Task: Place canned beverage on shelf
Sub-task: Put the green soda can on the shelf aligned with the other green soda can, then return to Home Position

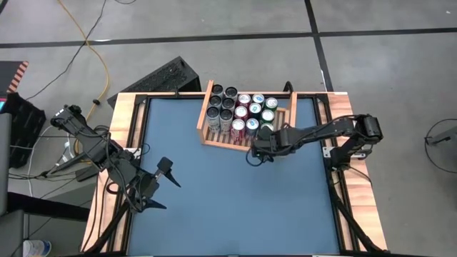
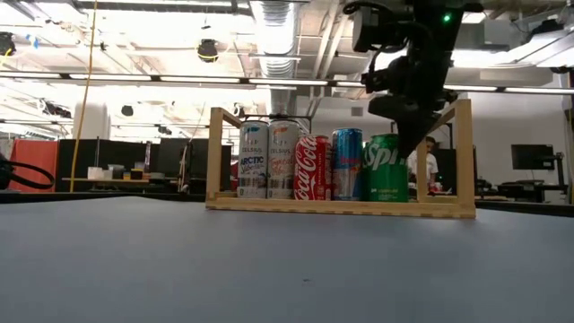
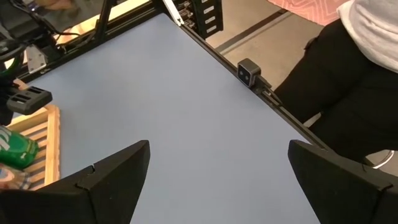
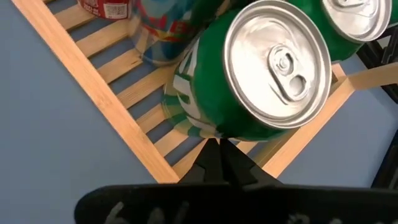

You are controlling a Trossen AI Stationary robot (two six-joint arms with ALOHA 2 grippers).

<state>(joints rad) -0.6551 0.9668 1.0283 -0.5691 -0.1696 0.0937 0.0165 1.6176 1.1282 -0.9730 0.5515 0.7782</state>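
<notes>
Two dark arms work over the blue bench (image 1: 228, 193). Nearest the front edge, the left pincer (image 1: 161, 187) waits above bare blue surface with its fingers spread wide and nothing between them. Farther in, the right pincer (image 1: 258, 151) sits just at the low front rim of the light wooden slatted shelf (image 1: 214, 137), its fingers clenched together on nothing. Right beside that tip, inside the shelf at its front right corner, stands the green Sprite can (image 2: 387, 168), upright on the slats with its silver top showing in the right wrist view; whether the fingertips touch its wall is hard to say from these angles. Beyond and beside it the shelf holds rows of other upright cans, among them a red Coca-Cola can (image 2: 312, 167) and a blue slim can (image 2: 347, 163). By the look of it the placing is done: the can stands free on the shelf, and only backing the right arm clear remains.
</notes>
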